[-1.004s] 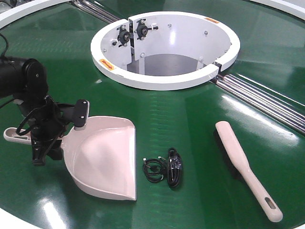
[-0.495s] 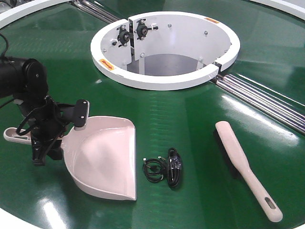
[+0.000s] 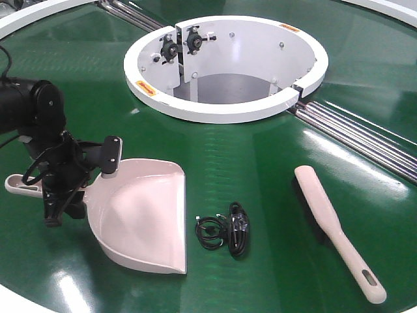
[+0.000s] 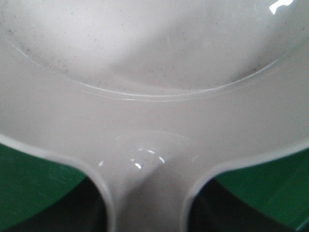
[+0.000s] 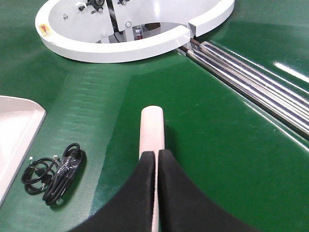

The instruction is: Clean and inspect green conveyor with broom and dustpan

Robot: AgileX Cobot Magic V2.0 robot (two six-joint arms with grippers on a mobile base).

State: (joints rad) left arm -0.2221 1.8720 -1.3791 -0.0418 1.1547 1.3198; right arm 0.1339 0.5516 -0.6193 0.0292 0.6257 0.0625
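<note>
**Item 1, left claw** [image 3: 81,186]: pinching the dustpan [image 3: 140,215] at the neck of its handle. My wrist view shows a dark finger tight against each side. The pan lies flat on the green conveyor table [image 3: 260,163], its mouth facing away from the claw.

**Item 2, right claw** [image 5: 155,159]: pressed together to a thin slit, holding nothing that I can see. The broom [image 5: 152,128] lies straight ahead of it on the table. In the front view its handle is bare to the slotted end.

**Item 3, black cable bundle** [image 3: 225,233]: loose on the table, just past the pan's mouth from my left claw, ahead and to the left of my right claw.

**Status, as I judge it:** early. One tool is in hand. The broom is not yet picked up, the bundle not yet swept in, and the table not yet inspected. The pan holds only fine specks.
</note>
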